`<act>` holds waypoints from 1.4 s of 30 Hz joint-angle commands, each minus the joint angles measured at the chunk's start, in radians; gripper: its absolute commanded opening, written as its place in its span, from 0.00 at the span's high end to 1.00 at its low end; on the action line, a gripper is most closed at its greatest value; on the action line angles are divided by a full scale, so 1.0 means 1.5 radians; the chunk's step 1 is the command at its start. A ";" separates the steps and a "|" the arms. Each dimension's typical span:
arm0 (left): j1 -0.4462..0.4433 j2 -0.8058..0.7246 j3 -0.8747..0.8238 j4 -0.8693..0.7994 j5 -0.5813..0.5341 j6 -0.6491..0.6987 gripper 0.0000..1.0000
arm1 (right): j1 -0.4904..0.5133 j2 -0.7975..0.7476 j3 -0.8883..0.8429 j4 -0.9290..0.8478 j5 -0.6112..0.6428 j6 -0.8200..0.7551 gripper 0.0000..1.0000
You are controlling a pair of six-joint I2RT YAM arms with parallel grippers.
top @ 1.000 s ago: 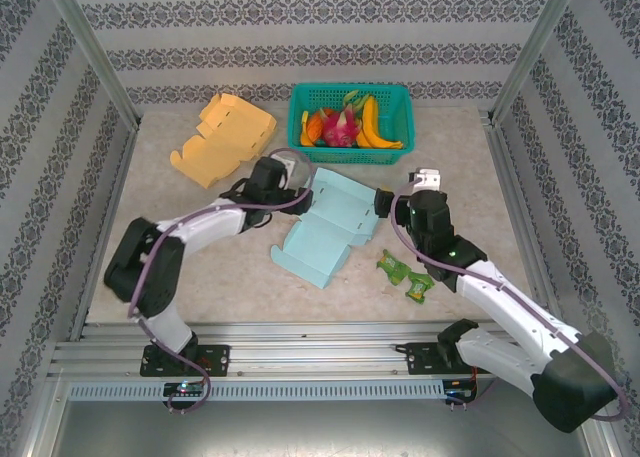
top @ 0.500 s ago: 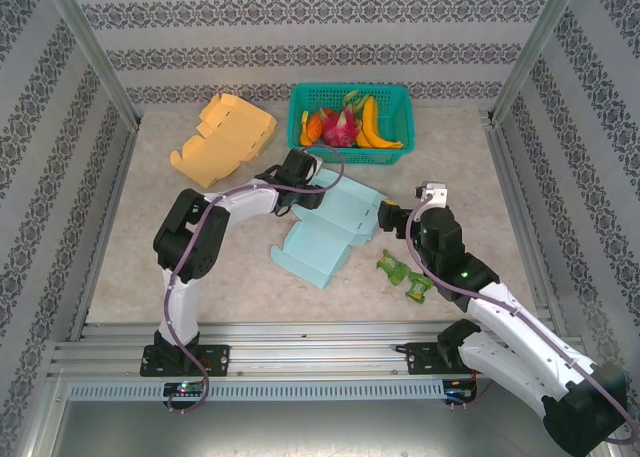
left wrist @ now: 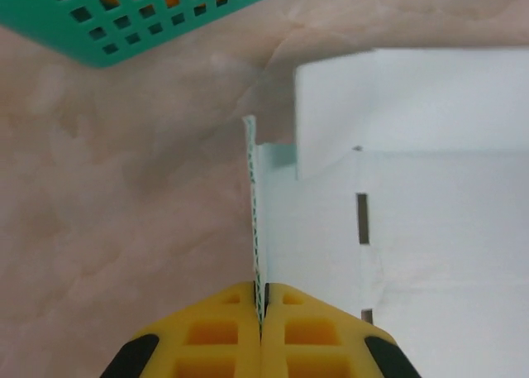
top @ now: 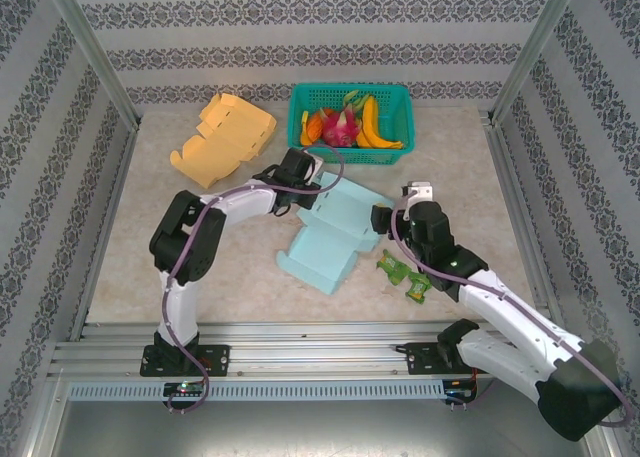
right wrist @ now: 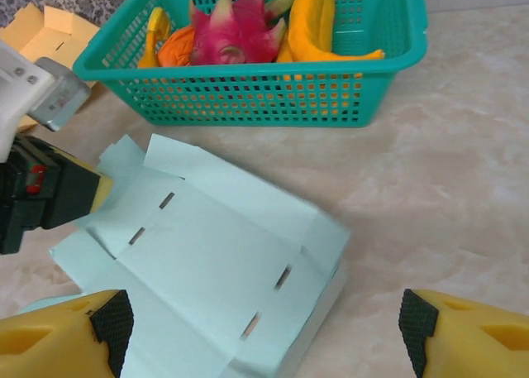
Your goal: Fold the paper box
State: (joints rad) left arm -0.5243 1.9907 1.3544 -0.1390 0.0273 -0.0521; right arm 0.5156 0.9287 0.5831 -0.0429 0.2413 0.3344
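On the overhead camera I can't make out the fingertips of the left gripper. Its wrist housing covers them, just in front of the left corner of the green basket. My left wrist camera settles it: the yellow pads are pressed together on a thin upright flap of the paper box. I see that flap edge-on, so its face is unreadable, and the box runs off that frame at the right and the bottom. The box lies opened out in front of the basket, its far corner close to the basket's front wall and the rest stretching toward me. It is pale blue, with short slots along its creases and some panels partly raised. Further right, the right gripper sits at the box's right edge, farther from the basket. On its wrist camera the fingers are cut off at the lower corners and stand wide apart, and I can't tell whether they touch the box.
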 commanded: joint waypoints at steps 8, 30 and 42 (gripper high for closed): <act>-0.006 -0.313 -0.260 0.174 -0.062 -0.025 1.00 | 0.012 0.148 0.200 0.008 -0.148 -0.179 0.22; -0.006 -0.861 -0.767 0.567 -0.115 -0.018 1.00 | 0.005 0.385 0.552 -0.312 -0.527 -0.977 0.45; -0.005 -0.840 -0.788 0.612 -0.087 -0.006 1.00 | 0.014 0.478 0.669 -0.406 -0.463 -1.010 0.46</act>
State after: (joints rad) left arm -0.5243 0.7315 0.1761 0.6979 -0.1272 -0.0776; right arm 0.5266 1.6127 1.5455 -0.6029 -0.4828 -1.1507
